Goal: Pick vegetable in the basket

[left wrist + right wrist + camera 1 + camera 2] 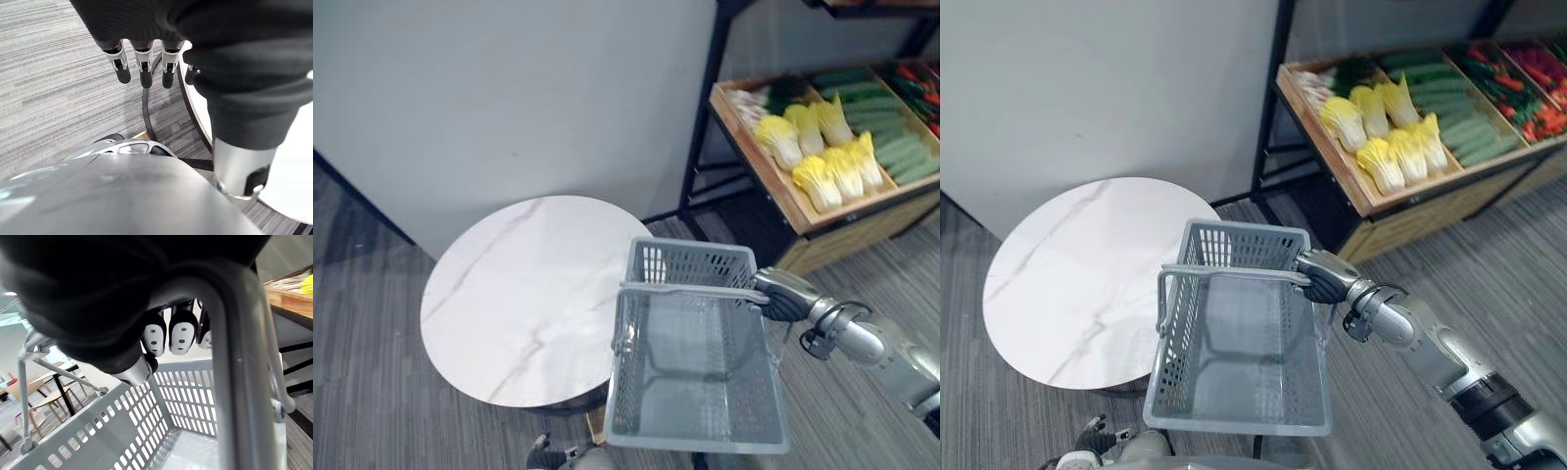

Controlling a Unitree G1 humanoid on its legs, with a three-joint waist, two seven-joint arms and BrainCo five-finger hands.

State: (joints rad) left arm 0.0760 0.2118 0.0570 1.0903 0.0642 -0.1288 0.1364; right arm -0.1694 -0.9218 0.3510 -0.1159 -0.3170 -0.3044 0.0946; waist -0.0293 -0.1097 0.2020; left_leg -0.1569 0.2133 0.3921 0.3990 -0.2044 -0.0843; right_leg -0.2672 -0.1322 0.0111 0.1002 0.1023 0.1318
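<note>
Just beside the round surface [499, 294], the right robot hand [781, 296] gripped the grey basket [631, 382] by its handle [690, 290].
Yellow cabbages [822, 157] lay in the wooden shelf tray [773, 191], well apart from the basket; the left robot hand [142, 22] hung with straight fingers [121, 68] above the floor [58, 88].

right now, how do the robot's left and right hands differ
The right hand is curled round the handle of the empty basket; the left hand has straight fingers and holds nothing. The right hand reaches forward; the left hand hangs low, pointing at the floor. Both wear dark ribbed covers.
</note>
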